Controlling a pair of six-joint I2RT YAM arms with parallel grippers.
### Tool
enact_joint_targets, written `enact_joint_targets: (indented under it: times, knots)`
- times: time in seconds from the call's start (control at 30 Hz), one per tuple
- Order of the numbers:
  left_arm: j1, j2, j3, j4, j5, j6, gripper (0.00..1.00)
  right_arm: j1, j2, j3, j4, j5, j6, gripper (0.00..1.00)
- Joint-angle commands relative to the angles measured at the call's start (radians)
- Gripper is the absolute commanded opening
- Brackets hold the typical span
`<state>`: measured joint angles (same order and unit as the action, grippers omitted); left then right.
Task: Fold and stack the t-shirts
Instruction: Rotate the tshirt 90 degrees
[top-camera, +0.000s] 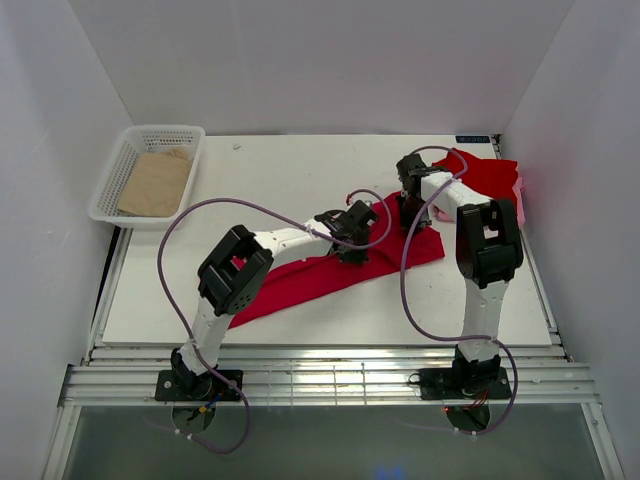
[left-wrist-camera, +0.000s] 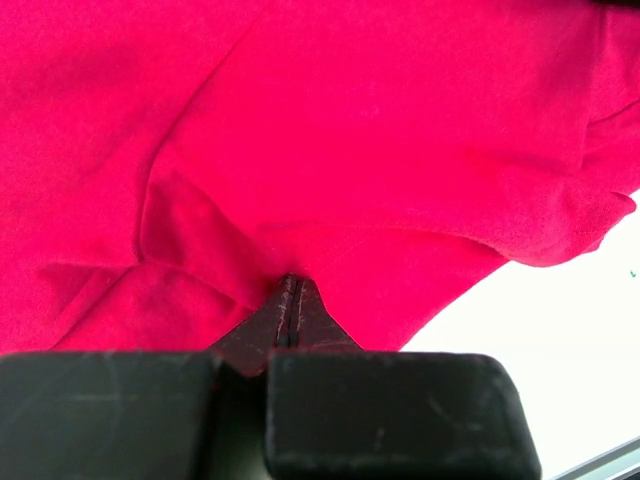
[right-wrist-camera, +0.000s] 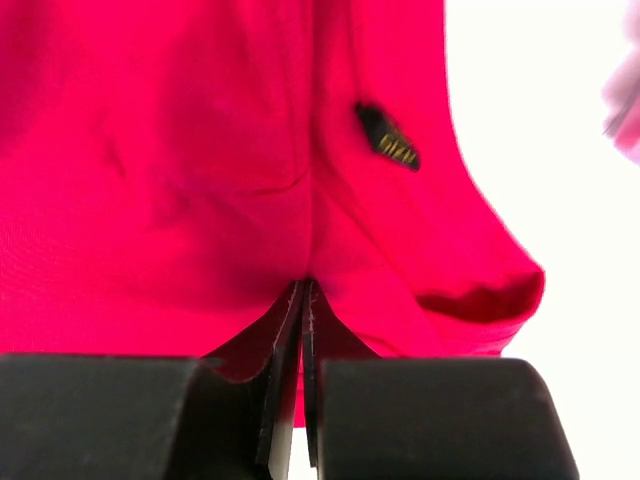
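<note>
Where it lay stretched across the table (top-camera: 290, 175), the red t-shirt (top-camera: 300, 280) was pinched on a fold by the left gripper (left-wrist-camera: 288, 305), jaws pressed together; the right gripper (right-wrist-camera: 303, 300) nipped its far end likewise. A second t-shirt (top-camera: 488, 174) lay bunched far right.

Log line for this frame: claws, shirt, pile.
left claw: shut on t-shirt | right claw: shut on t-shirt | t-shirt: unfolded, stretched across table between arms | red heap: far right corner
</note>
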<state>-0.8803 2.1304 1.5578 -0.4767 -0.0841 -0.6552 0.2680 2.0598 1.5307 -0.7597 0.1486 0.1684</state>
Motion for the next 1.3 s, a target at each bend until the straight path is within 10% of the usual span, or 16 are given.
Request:
enact_joint_targets:
  times: [0.0, 0.57, 0.9, 1.03, 1.1, 1.27]
  knots:
    - [-0.005, -0.049, -0.053, -0.096, 0.007, 0.011, 0.0, -0.032, 0.031, 0.061, -0.003, 0.037, -0.032, 0.08]
    - [-0.005, -0.116, -0.007, -0.079, 0.063, 0.008, 0.0, -0.062, 0.054, 0.154, -0.04, 0.032, -0.046, 0.09]
    - [-0.005, -0.173, 0.234, -0.033, 0.122, 0.032, 0.22, -0.053, -0.246, 0.06, -0.044, -0.018, -0.04, 0.41]
    - [-0.003, -0.239, 0.167, -0.095, 0.055, 0.028, 0.2, -0.029, -0.32, -0.032, -0.052, -0.078, -0.024, 0.08]
    - [-0.003, -0.286, 0.061, -0.135, -0.037, 0.026, 0.0, -0.01, -0.34, -0.11, -0.033, -0.121, -0.015, 0.08]
    - [0.001, -0.395, -0.188, -0.246, -0.241, -0.015, 0.0, 0.014, -0.375, -0.236, 0.042, -0.179, 0.028, 0.08]
